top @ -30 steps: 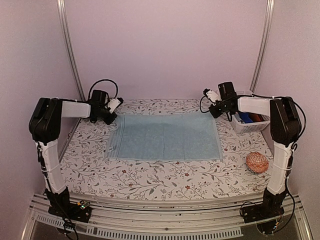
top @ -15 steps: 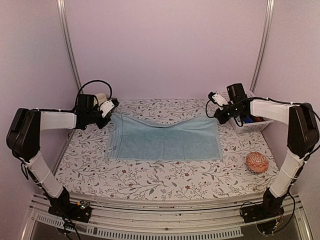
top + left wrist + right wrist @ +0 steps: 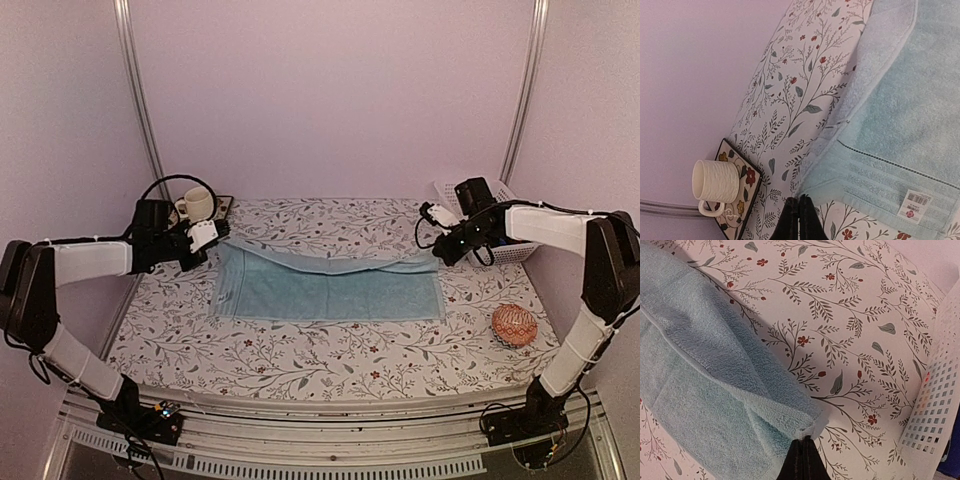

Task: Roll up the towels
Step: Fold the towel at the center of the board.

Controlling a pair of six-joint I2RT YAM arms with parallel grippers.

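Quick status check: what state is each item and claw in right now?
towel: far edge lifted, near part lying flat.
left claw: shut on the towel's far-left corner.
right claw: shut on the towel's far-right corner.
mug: upright on its tray.
basket: upright.

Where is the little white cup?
In the top view, the cup sits on a small flowery tray at the far left corner of the table, just beyond the left gripper.
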